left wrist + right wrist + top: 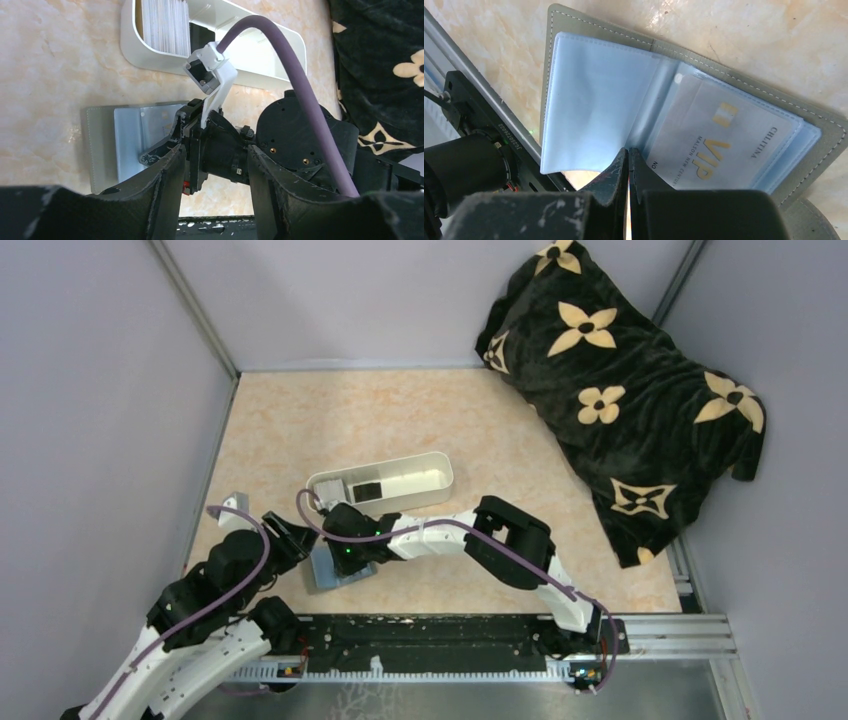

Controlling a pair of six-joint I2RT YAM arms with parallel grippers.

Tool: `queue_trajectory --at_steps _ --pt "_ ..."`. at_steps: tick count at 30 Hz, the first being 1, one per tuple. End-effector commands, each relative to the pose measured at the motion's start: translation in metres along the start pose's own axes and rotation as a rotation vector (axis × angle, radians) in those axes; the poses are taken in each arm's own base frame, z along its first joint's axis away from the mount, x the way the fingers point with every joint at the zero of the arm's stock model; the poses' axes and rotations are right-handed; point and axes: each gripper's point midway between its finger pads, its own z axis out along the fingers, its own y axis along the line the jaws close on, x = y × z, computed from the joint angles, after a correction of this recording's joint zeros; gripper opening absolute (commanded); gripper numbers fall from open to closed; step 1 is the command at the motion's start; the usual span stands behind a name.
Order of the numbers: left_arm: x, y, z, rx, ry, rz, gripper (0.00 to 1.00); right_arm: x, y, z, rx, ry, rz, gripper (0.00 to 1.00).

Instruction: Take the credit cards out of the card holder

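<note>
Your wallet lies open and flat by the near edge of the desk, left of its middle. That puts the clear sleeves face up, so a card can slide out. One VIP card sits in its sleeve.

Your right gripper is down at the sleeves' lower edge with its jaws pressed together. I can't tell whether they pinch the card or only plastic.

Your left gripper hangs half open and empty just left of the wallet, probably ready to pin it down. The right wrist fills its path.

The tray, just behind the wallet, holds a black card. The blanket fills the far right corner, well apart.
</note>
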Motion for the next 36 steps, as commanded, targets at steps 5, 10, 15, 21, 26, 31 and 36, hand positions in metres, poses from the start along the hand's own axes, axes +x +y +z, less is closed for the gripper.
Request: queue_trajectory --at_steps 5,10,15,21,26,31,36 --pt "0.001 0.008 0.001 -0.03 -0.01 -0.034 0.56 0.003 -0.066 -0.021 0.287 -0.051 -0.012 0.0" --pt "0.01 -0.006 0.013 0.012 0.023 0.013 0.56 0.003 -0.088 -0.037 0.372 -0.086 0.029 0.0" --pt "0.028 -0.024 0.03 0.064 0.09 0.038 0.56 0.001 -0.096 -0.049 0.402 -0.118 0.06 0.0" --pt "0.058 -0.047 0.052 0.19 0.16 -0.011 0.55 0.005 -0.094 -0.048 0.38 -0.108 0.063 0.0" --pt "0.092 -0.026 0.072 0.1 0.24 -0.109 0.48 0.002 -0.088 -0.055 0.336 -0.148 0.084 0.0" --pt "0.127 0.0 0.083 0.018 0.331 -0.164 0.44 0.0 -0.084 -0.06 0.307 -0.168 0.088 0.0" --pt "0.152 0.034 0.088 -0.072 0.363 -0.219 0.4 -0.001 -0.079 -0.06 0.274 -0.18 0.092 0.0"
